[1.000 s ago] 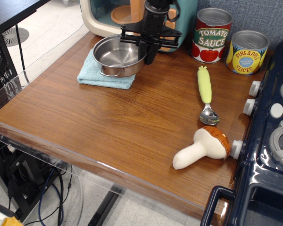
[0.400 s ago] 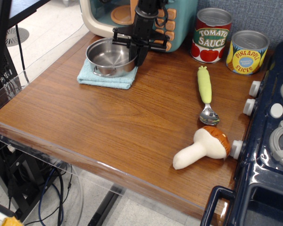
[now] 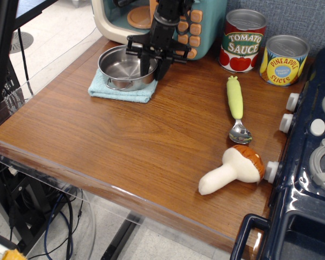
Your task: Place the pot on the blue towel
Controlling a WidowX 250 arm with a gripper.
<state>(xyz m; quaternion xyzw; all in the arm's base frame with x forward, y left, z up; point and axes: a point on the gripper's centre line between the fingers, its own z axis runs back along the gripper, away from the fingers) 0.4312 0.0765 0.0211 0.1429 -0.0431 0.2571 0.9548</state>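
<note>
The shiny steel pot (image 3: 122,66) sits on the light blue towel (image 3: 117,90) at the back left of the wooden counter. My black gripper (image 3: 153,69) hangs over the pot's right rim. One finger (image 3: 145,65) is inside the pot and the other finger (image 3: 163,67) is outside it. A gap shows between the fingers, so the jaws look slightly open around the rim. The pot's base rests level on the towel.
A teal toy appliance (image 3: 206,27) stands right behind the pot. A tomato sauce can (image 3: 244,40) and a pineapple can (image 3: 284,59) stand at the back right. A green-handled spoon (image 3: 236,105) and a toy mushroom (image 3: 233,169) lie to the right. A toy stove (image 3: 314,162) borders the right edge.
The gripper carried the pot left and down until it came to rest squarely on the towel. The fingers now show a gap at the rim where they looked closed before.
</note>
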